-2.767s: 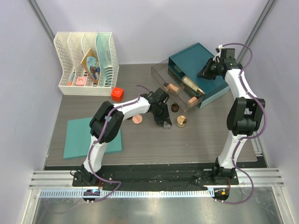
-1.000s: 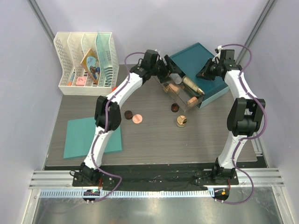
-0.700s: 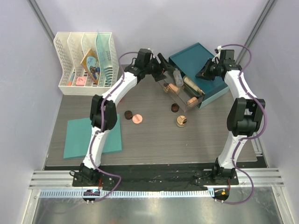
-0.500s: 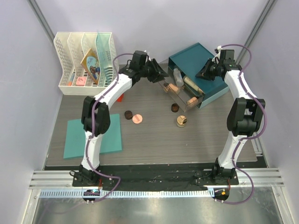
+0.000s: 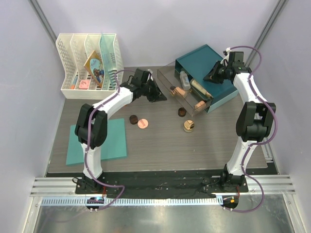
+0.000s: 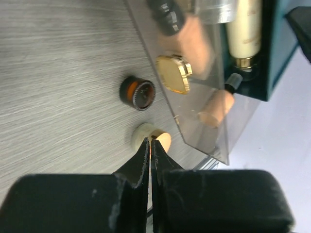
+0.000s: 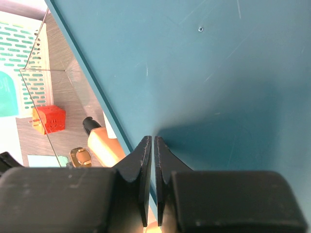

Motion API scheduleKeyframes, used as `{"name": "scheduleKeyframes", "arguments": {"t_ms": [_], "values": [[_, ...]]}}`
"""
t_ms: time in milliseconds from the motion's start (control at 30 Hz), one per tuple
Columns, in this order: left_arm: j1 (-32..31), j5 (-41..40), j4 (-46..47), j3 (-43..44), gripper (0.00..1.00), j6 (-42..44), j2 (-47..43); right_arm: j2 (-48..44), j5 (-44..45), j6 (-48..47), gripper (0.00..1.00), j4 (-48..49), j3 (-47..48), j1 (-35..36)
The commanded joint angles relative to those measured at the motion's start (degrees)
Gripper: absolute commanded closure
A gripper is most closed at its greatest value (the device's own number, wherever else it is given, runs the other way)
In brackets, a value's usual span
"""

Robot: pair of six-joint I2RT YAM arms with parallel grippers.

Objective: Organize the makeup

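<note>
My left gripper (image 5: 159,96) is shut on nothing, low over the table just left of the clear drawer (image 5: 167,77). In the drawer lie a clear bottle (image 5: 184,77), a beige tube (image 5: 199,88) and peach sticks (image 5: 180,91). On the table sit a dark brown jar (image 5: 133,118), a pink compact (image 5: 142,123), another dark jar (image 5: 181,112) and a gold-lidded jar (image 5: 188,126). In the left wrist view my shut left gripper (image 6: 149,141) points at the gold-lidded jar (image 6: 163,138). My right gripper (image 5: 214,75) rests shut and empty on the teal box (image 5: 194,59).
A white rack (image 5: 87,65) with a picture card stands at the back left. A flat teal mat (image 5: 114,143) lies at the front left. A red cube (image 7: 50,118) shows through the drawer in the right wrist view; my left arm hides it from above.
My left gripper let go of the clear bottle over the drawer, drew back left and down, and shut. The bottle now lies in the drawer. The right arm has not moved.
</note>
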Motion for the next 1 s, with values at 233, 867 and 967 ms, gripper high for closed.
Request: {"name": "scheduleKeyframes", "arguments": {"t_ms": [233,867,967], "values": [[-1.5,0.9,3.7,3.5,1.0,-0.5,5.1,6.6,5.6,-2.6,0.87,-16.8,-4.9,0.9],[-8.4,2.9,14.2,27.6,1.0,-14.7,24.2,6.7,5.7,-2.8,0.87,-17.2,-4.3,0.9],[-9.0,3.3,17.7,32.4,1.0,-18.8,28.8,6.7,5.6,-2.9,0.87,-17.4,-4.1,0.9]]}}
